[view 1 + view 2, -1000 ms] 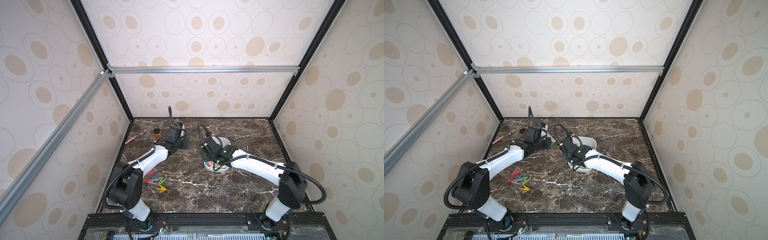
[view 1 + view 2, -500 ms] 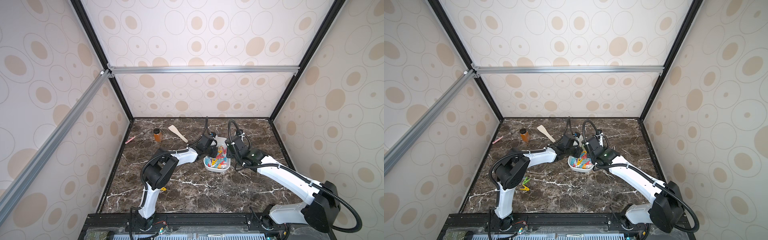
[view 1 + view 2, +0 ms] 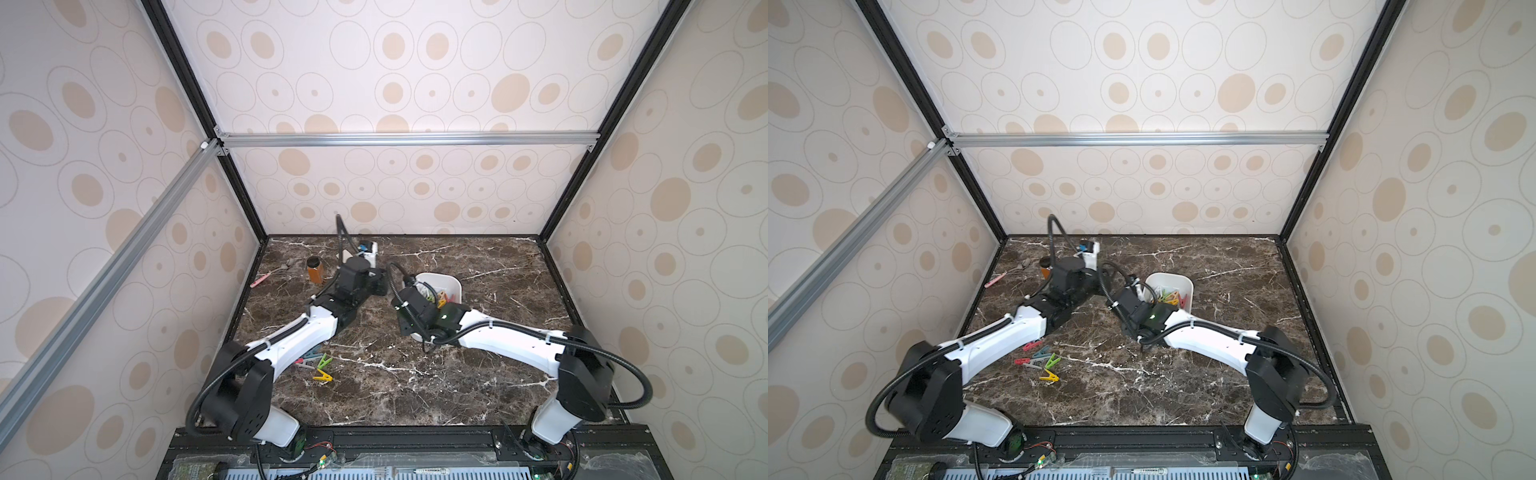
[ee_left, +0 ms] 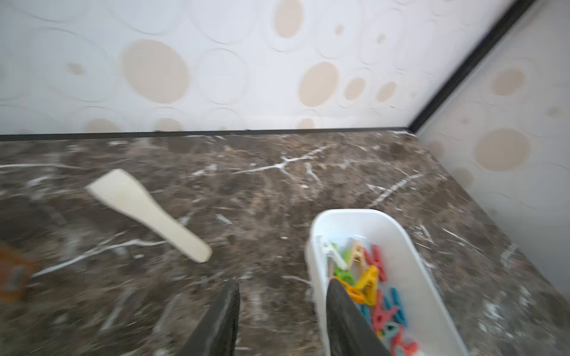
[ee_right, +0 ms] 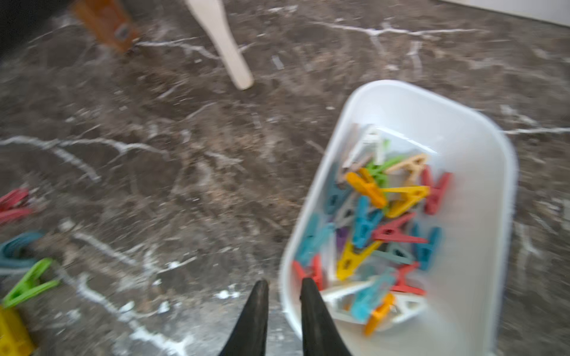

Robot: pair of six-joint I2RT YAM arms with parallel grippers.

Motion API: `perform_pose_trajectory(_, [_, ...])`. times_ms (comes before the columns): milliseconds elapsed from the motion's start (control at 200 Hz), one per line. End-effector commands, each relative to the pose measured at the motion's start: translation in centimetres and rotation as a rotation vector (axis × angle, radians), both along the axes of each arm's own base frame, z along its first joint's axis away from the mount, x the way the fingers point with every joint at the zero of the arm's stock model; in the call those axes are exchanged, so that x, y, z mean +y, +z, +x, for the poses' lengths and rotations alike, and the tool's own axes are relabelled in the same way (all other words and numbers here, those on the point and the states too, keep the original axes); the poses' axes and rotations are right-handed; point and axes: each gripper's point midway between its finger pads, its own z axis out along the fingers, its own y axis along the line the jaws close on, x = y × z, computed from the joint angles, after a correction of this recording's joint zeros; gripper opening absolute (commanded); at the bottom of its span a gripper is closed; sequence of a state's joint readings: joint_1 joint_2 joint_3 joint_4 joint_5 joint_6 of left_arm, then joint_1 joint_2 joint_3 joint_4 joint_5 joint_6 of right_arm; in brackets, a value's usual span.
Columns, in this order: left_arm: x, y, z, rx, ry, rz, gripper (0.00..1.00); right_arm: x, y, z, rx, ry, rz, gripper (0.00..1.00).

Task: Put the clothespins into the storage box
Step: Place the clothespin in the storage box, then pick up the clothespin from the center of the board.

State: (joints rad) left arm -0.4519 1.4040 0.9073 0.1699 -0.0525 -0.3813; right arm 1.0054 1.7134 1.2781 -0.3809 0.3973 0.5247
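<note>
On my feed the brown marble tabletop (image 3: 457,374) fills the floor of the booth, and both arms reach in from its front edge. The left arm (image 3: 299,340) stretches toward the back, and the left gripper (image 4: 283,282) has its jaws standing wide with nothing between them. One finger shows just inside the box's near wall and the other over bare marble. The right arm (image 3: 511,340) bends in from the right. The right gripper (image 5: 283,280) sits at the box's front end with its jaws narrow and nothing pinched that I can make out. The white storage box (image 3: 455,282) rests a little right of centre, toward the back edge, lying roughly front to back. It holds a heap of clothespins (image 5: 370,222) in red, blue, yellow, orange, green and white. A pale wooden spatula (image 4: 148,212) lies flat on the marble left of the box. An amber jar (image 3: 316,269) stands upright nearer the back left corner. A pink-handled tool (image 3: 266,277) lies by the left edge. A few loose clothespins (image 3: 1044,361), among them red, teal, green and yellow, are clustered near the front left, just beside the left arm.
</note>
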Motion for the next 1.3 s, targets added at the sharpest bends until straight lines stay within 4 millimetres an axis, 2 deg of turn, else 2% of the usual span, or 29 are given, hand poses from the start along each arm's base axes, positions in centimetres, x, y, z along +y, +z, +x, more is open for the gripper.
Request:
perform_pose_trajectory(0, [7.0,-3.2,-1.8,0.089,0.183,0.090,0.53,5.5,-1.5,-2.3,0.068,0.190,0.066,0.24])
perform_pose_trajectory(90, [11.2,-4.7,-3.2,0.141,0.276,0.120,0.60,9.0,-3.3,-4.0,0.118,0.321,0.061,0.26])
perform_pose_trajectory(225, [16.8,-6.9,-4.7,0.242,0.427,0.159,0.67,12.2,-6.6,-6.3,0.206,0.467,-0.016,0.30])
perform_pose_trajectory(290, [18.7,-7.5,-5.1,0.271,0.488,0.170,0.68,13.6,-7.5,-7.4,0.234,0.534,-0.022,0.31])
perform_pose_trajectory(360, [19.9,-7.9,-5.4,0.275,0.528,0.144,0.68,14.6,-8.1,-8.4,0.245,0.588,-0.046,0.33])
perform_pose_trajectory(595, [20.7,-7.7,-5.8,0.222,0.550,0.071,0.68,17.6,-9.7,-10.6,0.267,0.682,-0.114,0.36])
perform_pose_trajectory(765, [21.3,-7.4,-5.8,0.221,0.565,0.094,0.68,19.7,-10.3,-11.0,0.271,0.698,-0.105,0.34])
perform_pose_trajectory(930, [21.4,-7.4,-5.9,0.218,0.566,0.070,0.68,20.8,-10.4,-10.5,0.254,0.697,-0.095,0.32])
perform_pose_trajectory(1290, [21.5,-6.6,-6.0,0.182,0.572,0.037,0.68,22.1,-11.9,-11.5,0.315,0.729,-0.102,0.30])
